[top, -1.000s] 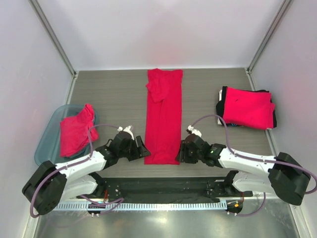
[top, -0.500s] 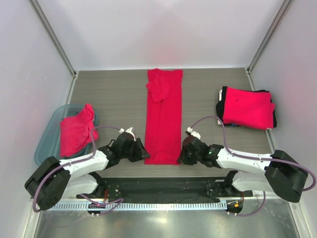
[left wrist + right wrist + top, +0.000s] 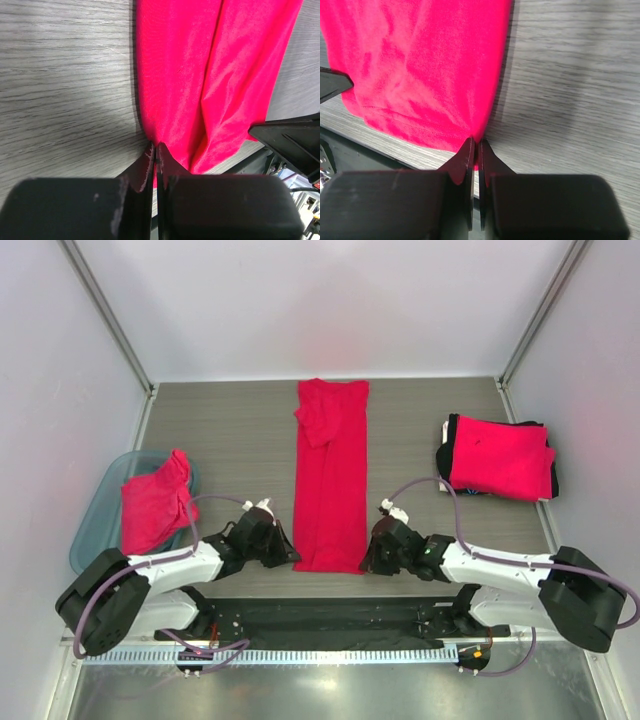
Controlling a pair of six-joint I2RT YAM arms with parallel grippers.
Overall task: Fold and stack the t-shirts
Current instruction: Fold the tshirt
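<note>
The shirt (image 3: 330,480) lies flat at the centre of the tabletop (image 3: 220,430), folded into a long narrow strip running away from the arms. The left tool (image 3: 156,148) is clenched on the strip's near left corner. The right tool (image 3: 476,143) is clenched on the near right corner, at the hem. On each tool the jaws stand pressed together with only thin cloth pinched between them.

Handling: judging by its creases, the cloth is light, soft and limp. Expect it to hold no shape and to sag between the two grips. Layers may slide apart, so each pinch should pass through all layers at the corner. Raise both corners evenly and keep the near edge taut, or the strip may skew.

A folded stack (image 3: 500,455) sits at the right. A second shirt (image 3: 152,502) hangs over the bin (image 3: 95,530) at the left
</note>
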